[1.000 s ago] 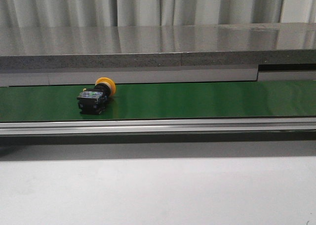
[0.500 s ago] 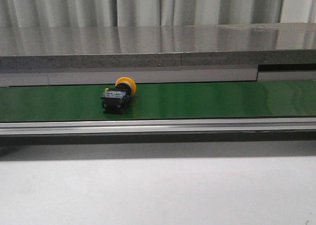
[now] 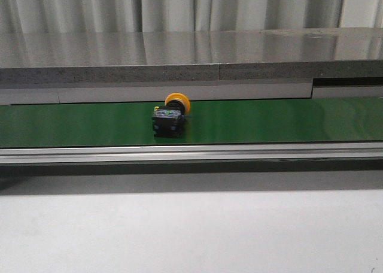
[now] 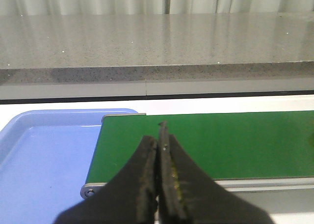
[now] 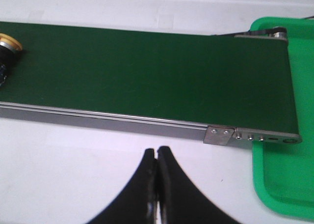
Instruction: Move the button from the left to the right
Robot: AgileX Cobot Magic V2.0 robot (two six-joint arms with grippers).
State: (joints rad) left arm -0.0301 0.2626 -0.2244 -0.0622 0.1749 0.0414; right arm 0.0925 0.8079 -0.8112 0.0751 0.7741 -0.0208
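The button (image 3: 170, 117) lies on its side on the green belt (image 3: 269, 120), a little left of the middle of the stretch seen from the front. Its orange-yellow cap points toward the far edge of the belt and its black body, with small coloured marks on top, faces the near rail (image 3: 191, 153). Nothing touches it. In the right wrist view only a sliver of it (image 5: 7, 49) shows at the edge of the picture, cap up against the belt's far side.

Behind the belt runs a long grey stone ledge (image 3: 191, 57) with pale curtains (image 3: 179, 6) hanging beyond it. In front of the rail the white worktop (image 3: 191, 231) spreads out bare toward the robot.

The left gripper (image 4: 158, 150) hangs above the left end of the belt, its dark fingers (image 4: 144, 180) pressed together with nothing between them; a blue tray (image 4: 39, 160) sits just beside that end. The right gripper (image 5: 157, 157) hovers over the worktop short of the belt's right end, fingers (image 5: 169, 189) likewise closed on nothing, well apart from the button. A green tray (image 5: 289, 150) sits at that end of the belt.
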